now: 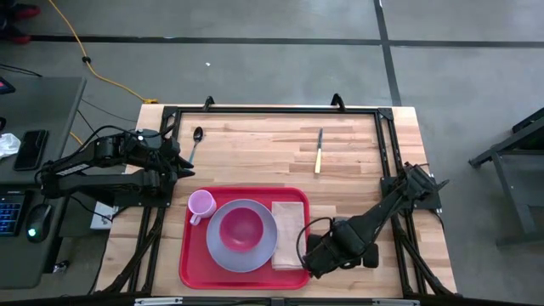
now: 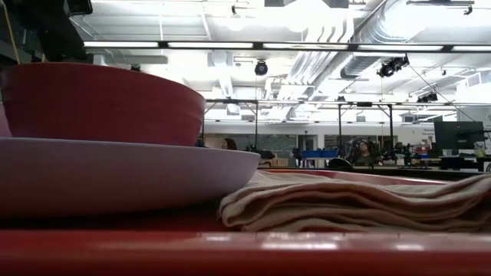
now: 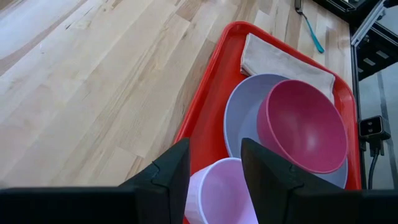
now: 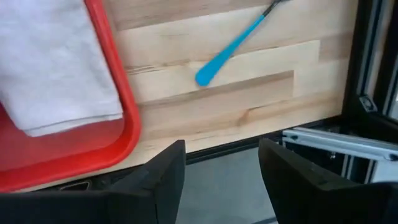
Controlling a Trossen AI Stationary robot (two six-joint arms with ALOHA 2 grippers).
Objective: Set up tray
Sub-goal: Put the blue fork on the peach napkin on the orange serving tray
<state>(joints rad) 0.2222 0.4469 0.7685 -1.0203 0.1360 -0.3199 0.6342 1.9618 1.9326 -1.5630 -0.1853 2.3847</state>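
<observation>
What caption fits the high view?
Red tray holding cup, plate, bowl, napkin.

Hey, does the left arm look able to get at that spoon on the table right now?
Probably yes. The left gripper, open and empty, sits just beside the spoon, which lies alone on bare wood behind the red tray, with nothing lying between them.

Red tray — magenta bowl, lavender plate.
</observation>
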